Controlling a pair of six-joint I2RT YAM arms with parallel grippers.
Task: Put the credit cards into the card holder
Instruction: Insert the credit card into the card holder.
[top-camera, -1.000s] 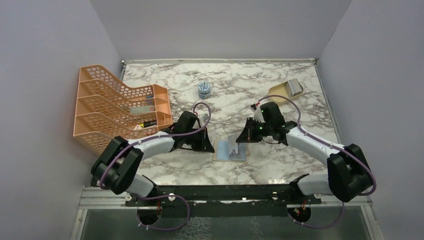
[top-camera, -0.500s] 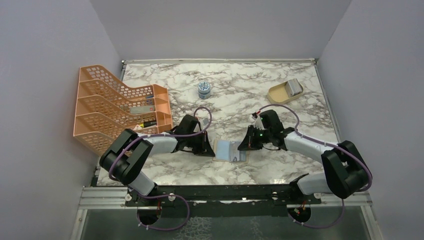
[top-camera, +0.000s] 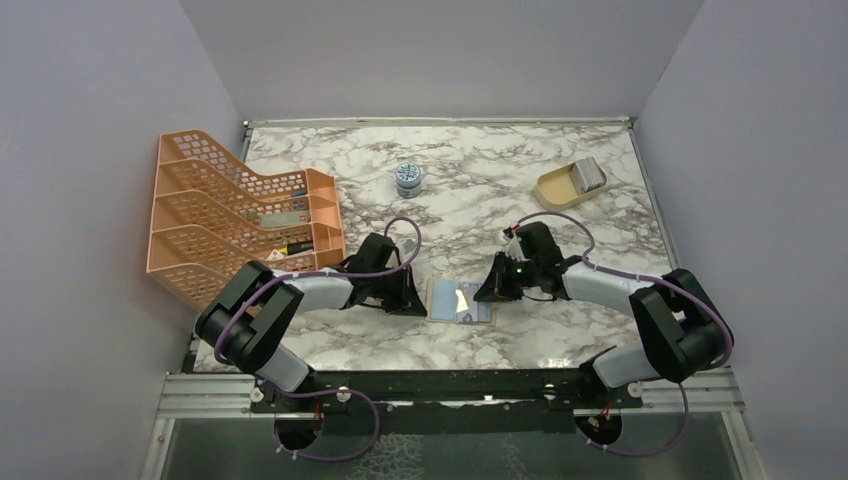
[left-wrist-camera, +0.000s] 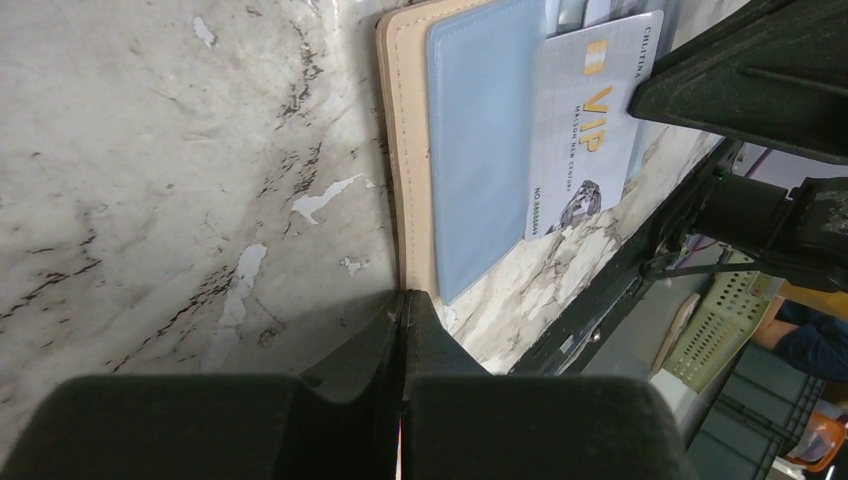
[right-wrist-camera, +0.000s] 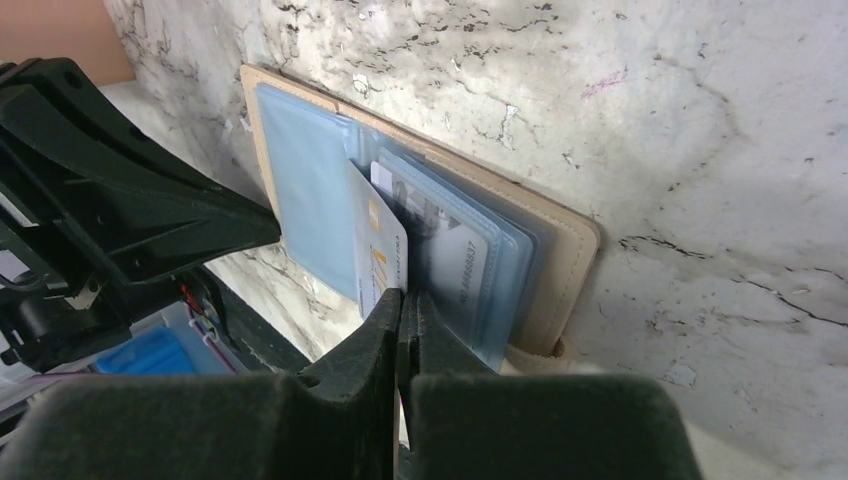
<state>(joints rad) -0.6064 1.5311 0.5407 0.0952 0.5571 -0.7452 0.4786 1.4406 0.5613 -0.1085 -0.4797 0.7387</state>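
Note:
The card holder (top-camera: 461, 301) lies open on the marble, tan border round pale blue pockets (right-wrist-camera: 310, 200). My left gripper (left-wrist-camera: 403, 297) is shut, its tips on the holder's tan left edge (left-wrist-camera: 405, 180). My right gripper (right-wrist-camera: 402, 297) is shut on a silvery credit card marked VIP (right-wrist-camera: 380, 250), which leans over the holder's middle, its far end at the pocket mouths. The left wrist view shows the same card (left-wrist-camera: 585, 120) overlapping the blue pocket. Another card (right-wrist-camera: 455, 265) sits inside a clear pocket on the right half. More cards (top-camera: 590, 175) lie in a beige dish.
The beige dish (top-camera: 553, 190) stands at the back right. An orange tiered rack (top-camera: 240, 220) fills the left side. A small round tin (top-camera: 408, 179) sits at the back centre. The table's near edge with the black rail (top-camera: 450, 382) is just in front of the holder.
My right gripper has come down and in toward the holder, laying the held card lower over it. My left arm has come down a little, its tips staying at the holder's left edge.

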